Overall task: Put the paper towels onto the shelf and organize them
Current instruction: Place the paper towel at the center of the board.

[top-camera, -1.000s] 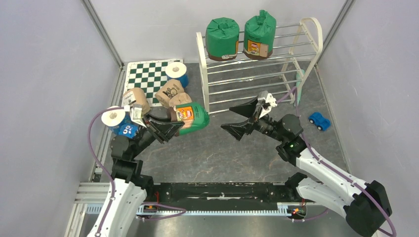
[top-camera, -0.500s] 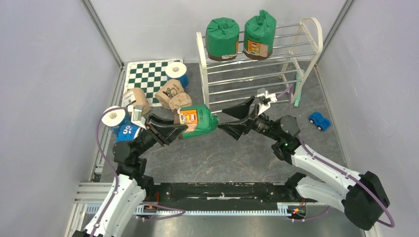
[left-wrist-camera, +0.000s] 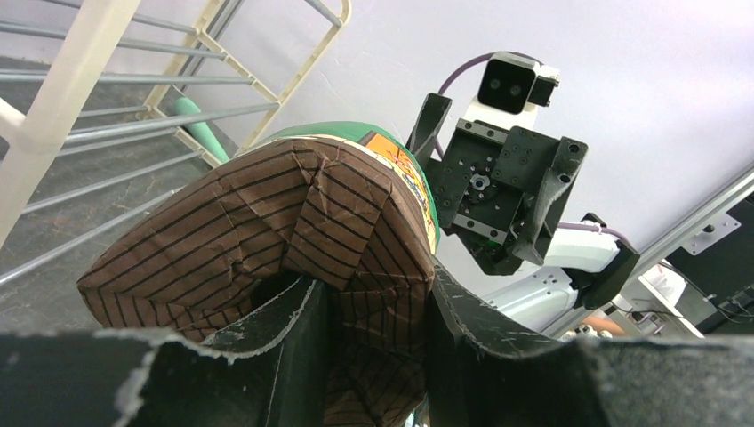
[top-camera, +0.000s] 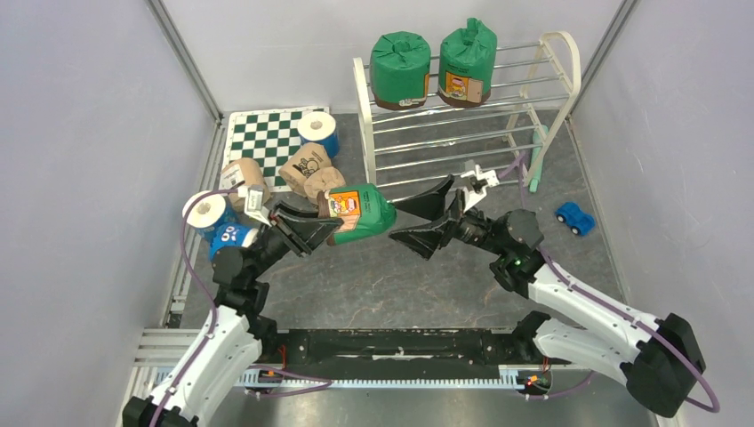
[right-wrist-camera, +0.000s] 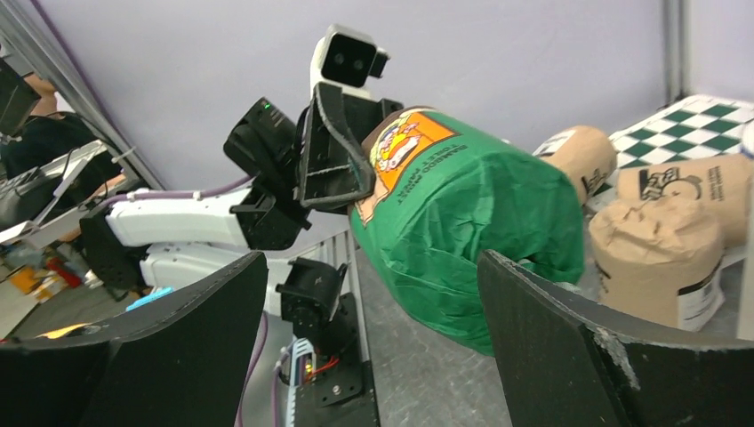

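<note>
My left gripper (top-camera: 313,229) is shut on the brown striped end of a green-wrapped paper towel roll (top-camera: 360,213), held off the floor in front of the shelf (top-camera: 364,133). In the left wrist view its fingers (left-wrist-camera: 289,329) pinch that folded end (left-wrist-camera: 293,213). My right gripper (top-camera: 397,221) stands open just right of the roll, its jaws on either side of the roll's free end without touching it (right-wrist-camera: 369,267). Two green rolls (top-camera: 400,69) (top-camera: 467,62) stand on the shelf's top tier. Three tan rolls (top-camera: 307,167) and three white-and-blue rolls (top-camera: 317,132) lie at the left.
A green-and-white chessboard mat (top-camera: 262,133) lies at the back left under one white-and-blue roll. A small blue toy car (top-camera: 575,218) sits on the floor to the right of the shelf. Grey walls close in both sides.
My left gripper has carried the green roll to the right and slightly up. My right gripper has moved left to meet it, and its jaws have narrowed a little.
</note>
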